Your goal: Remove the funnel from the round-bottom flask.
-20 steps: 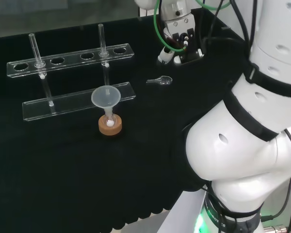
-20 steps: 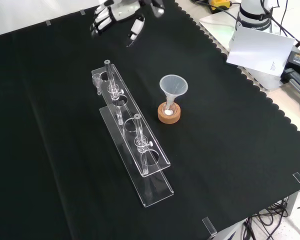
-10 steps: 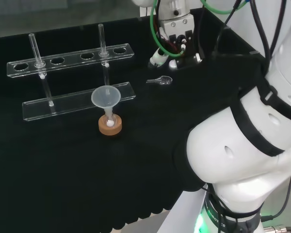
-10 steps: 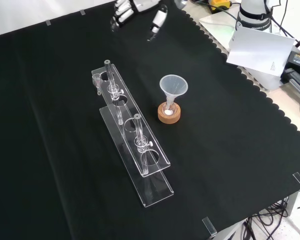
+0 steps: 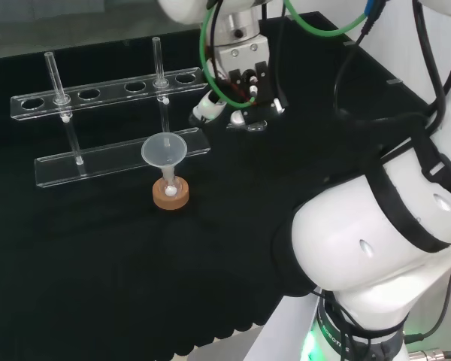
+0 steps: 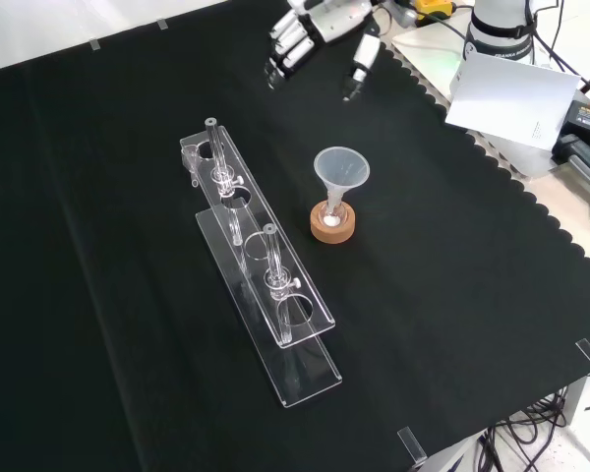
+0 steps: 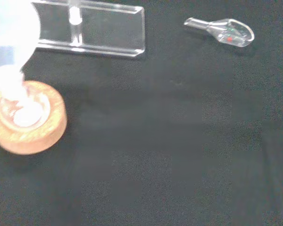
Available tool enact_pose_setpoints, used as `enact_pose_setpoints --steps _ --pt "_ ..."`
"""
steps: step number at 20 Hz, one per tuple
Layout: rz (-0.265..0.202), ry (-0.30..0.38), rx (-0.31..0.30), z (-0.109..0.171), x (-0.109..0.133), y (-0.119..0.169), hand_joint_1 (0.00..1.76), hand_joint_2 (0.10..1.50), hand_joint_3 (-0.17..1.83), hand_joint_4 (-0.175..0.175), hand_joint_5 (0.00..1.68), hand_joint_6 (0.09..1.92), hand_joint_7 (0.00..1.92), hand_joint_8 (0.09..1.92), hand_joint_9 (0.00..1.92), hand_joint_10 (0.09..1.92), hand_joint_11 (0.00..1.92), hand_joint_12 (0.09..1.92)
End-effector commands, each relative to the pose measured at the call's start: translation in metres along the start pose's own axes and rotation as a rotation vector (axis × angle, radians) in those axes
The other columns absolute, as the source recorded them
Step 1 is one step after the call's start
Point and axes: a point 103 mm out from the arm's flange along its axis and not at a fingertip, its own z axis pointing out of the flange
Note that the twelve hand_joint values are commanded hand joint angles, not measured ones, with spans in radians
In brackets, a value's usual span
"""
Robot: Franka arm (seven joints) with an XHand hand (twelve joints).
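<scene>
The funnel (image 6: 341,172) stands upright with its stem down in the neck of the small round-bottom flask (image 6: 332,213), which sits in a cork ring (image 6: 332,226) near the middle of the black-clothed counter (image 6: 452,295). In the head view the funnel (image 5: 163,151) rises just in front of the lower plate of a clear test-tube rack (image 5: 105,113); in the front view the rack (image 6: 261,285) lies just to the left of the flask, running from upper left to lower right, with two glass tubes standing in it.

The hand (image 6: 320,37) hangs above the counter at the top of the front view, well apart from the funnel and up to the right of the rack's far end. Its fingers (image 6: 287,54) point downward, loosely spread and only slightly bent, and it has hold of nothing. In the head view the hand (image 5: 240,90) is to the right of the rack, above and to the right of the funnel.

The wrist view looks down on the cork ring (image 7: 28,123) with the flask in it, one end of the rack's plate (image 7: 94,33), and a small clear scoop (image 7: 224,33) lying flat on the cloth, well apart from the ring
</scene>
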Motion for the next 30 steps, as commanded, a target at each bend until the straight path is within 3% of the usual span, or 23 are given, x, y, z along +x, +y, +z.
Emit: enact_pose_setpoints --steps 1,10,16,26,30 --pt "-0.037 -0.042 0.041 0.005 0.029 -0.014 0.54 0.92 -0.17 -0.027 0.20 0.09 0.01 0.62 0.23 0.71 0.22 1.48" --pt "-0.095 -0.063 0.061 0.015 0.053 -0.016 0.43 0.86 -0.16 -0.016 0.10 0.09 0.00 0.39 0.09 0.78 0.18 1.54" --pt "-0.129 -0.110 0.072 0.019 0.068 -0.010 0.47 0.83 -0.14 -0.011 0.01 0.09 0.00 0.15 0.02 0.82 0.17 1.56" --pt "-0.162 -0.165 0.124 0.032 0.088 0.007 0.62 0.80 -0.12 -0.014 0.00 0.09 0.00 0.09 0.00 0.63 0.14 1.56" --pt "-0.176 -0.186 0.147 0.037 0.097 0.013 0.61 0.80 -0.11 -0.013 0.00 0.09 0.00 0.09 0.00 0.45 0.12 1.56"
